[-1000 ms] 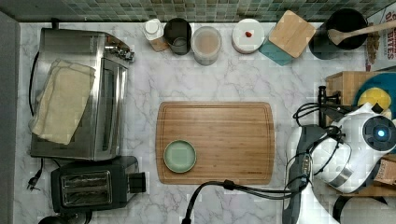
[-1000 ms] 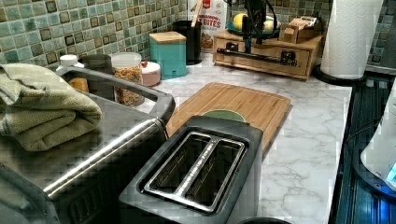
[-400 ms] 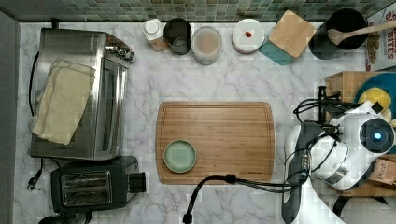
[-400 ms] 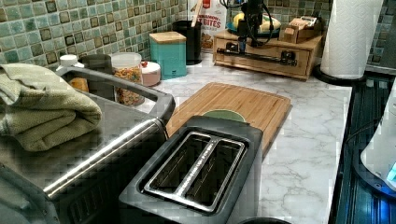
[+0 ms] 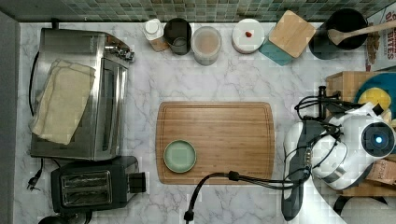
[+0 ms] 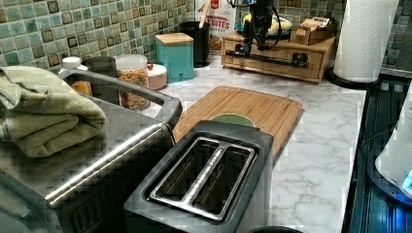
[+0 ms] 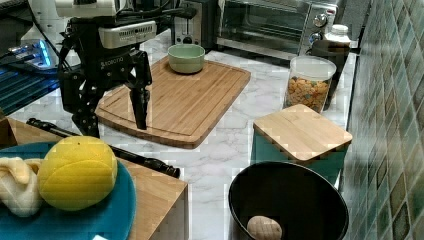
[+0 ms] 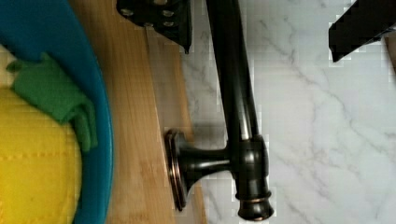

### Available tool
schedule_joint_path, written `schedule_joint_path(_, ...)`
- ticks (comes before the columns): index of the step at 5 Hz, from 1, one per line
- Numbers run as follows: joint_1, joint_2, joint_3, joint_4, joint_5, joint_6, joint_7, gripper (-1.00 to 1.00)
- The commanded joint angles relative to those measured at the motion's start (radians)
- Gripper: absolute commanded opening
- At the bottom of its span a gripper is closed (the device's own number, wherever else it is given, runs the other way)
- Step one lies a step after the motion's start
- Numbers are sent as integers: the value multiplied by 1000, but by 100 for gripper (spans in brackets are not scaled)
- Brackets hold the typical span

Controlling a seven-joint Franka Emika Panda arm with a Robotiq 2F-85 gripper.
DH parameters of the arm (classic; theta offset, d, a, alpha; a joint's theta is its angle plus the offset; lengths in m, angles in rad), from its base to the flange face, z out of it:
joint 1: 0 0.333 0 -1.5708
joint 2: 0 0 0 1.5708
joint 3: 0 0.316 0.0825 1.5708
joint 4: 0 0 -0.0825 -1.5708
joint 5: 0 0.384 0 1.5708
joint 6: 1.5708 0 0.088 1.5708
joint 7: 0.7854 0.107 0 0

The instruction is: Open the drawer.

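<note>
The drawer is the front of a light wooden box by the wall, and its front sits flush with the box. Its long black bar handle runs along that front, also seen as the handle and the handle. My gripper is open above one end of the handle, one finger over the wood and the other finger over the marble. In the right view the gripper straddles the bar. The gripper hangs over the bar's end at the left view's left.
A blue plate with a yellow ball lies on the box top. The brown cutting board holds a green bowl. A toaster, toaster oven, jars, a teal canister and a paper towel roll ring the counter.
The arm has shifted only slightly above the handle, and its cable on the counter moved a little with it. The drawer has not moved.
</note>
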Motion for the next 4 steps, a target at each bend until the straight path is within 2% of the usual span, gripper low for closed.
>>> schedule_joint_path(1, -3, 93, 27, -91, 65, 139, -91, 100)
schedule_joint_path(3, 18, 126, -17, -57, -58, 100, -86, 100)
schedule_joint_path(4, 28, 111, -6, -48, -84, 9, -70, 100)
